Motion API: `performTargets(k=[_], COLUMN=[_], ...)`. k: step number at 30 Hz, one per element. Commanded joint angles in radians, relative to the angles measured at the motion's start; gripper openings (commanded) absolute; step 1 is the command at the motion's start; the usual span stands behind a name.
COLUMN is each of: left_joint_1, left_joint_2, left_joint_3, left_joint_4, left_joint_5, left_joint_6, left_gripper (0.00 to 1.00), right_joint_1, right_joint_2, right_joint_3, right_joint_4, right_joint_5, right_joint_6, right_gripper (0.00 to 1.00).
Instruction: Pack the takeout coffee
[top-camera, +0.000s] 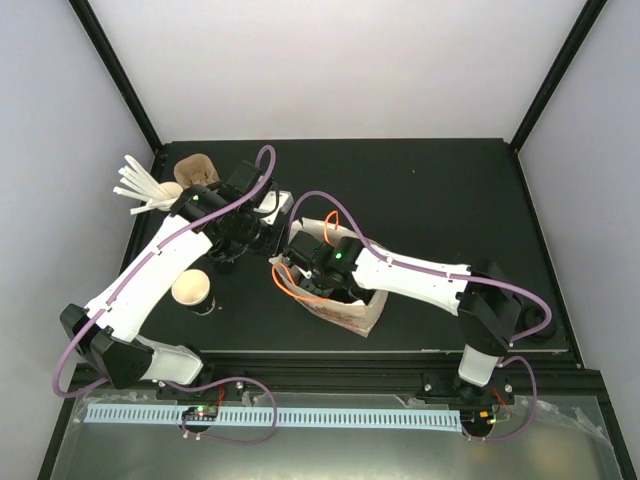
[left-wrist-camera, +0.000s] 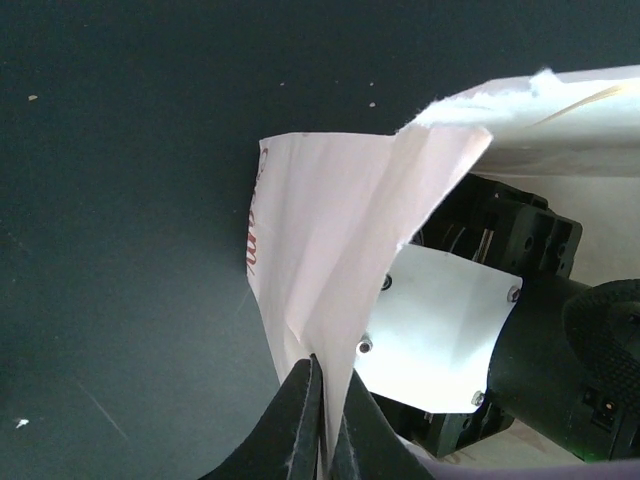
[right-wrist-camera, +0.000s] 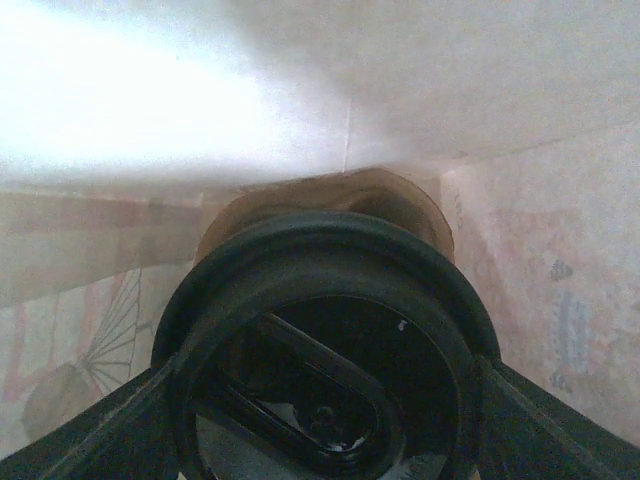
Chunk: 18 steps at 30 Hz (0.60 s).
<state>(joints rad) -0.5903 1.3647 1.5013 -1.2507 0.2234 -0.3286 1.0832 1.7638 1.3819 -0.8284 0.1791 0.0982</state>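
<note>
A black lidded coffee cup (right-wrist-camera: 325, 300) fills the right wrist view, seen from above its round lid. My right gripper (right-wrist-camera: 325, 380) holds it, with fingers (right-wrist-camera: 560, 420) on both sides, down inside the white paper bag (top-camera: 350, 312). In the top view the right gripper (top-camera: 312, 272) is inside the bag's mouth and the cup is hidden. My left gripper (left-wrist-camera: 327, 405) is shut on the bag's paper rim (left-wrist-camera: 330, 250) and holds it up. It sits at the bag's far left corner (top-camera: 270, 222).
A lidless black cup with a tan inside (top-camera: 191, 289) stands left of the bag. A cup of white stirrer sticks (top-camera: 150, 188) and a brown pulp carrier (top-camera: 197, 170) are at the back left. A brown rounded shape (right-wrist-camera: 400, 200) lies in the bag beyond the lid.
</note>
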Motion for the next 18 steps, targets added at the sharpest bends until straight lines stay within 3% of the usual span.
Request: performTargets(k=[1, 8, 18], left_joint_1=[-0.007, -0.006, -0.008], left_joint_2=[-0.013, -0.012, -0.017], left_joint_3=[0.021, 0.028, 0.032], left_joint_4=[-0.012, -0.01, 0.001], left_joint_5=[0.022, 0.003, 0.01], left_joint_6=[0.004, 0.0, 0.007], left_gripper=[0.05, 0.05, 0.04], right_joint_1=[0.006, 0.004, 0.006], right_joint_2=[0.161, 0.213, 0.132], right_joint_3=[-0.068, -0.095, -0.176], right_joint_4=[-0.09, -0.119, -0.196], right_joint_5=[-0.06, -0.086, -0.112], right_joint_6=[0.012, 0.032, 0.087], right_gripper=[0.5, 0.5, 0.5])
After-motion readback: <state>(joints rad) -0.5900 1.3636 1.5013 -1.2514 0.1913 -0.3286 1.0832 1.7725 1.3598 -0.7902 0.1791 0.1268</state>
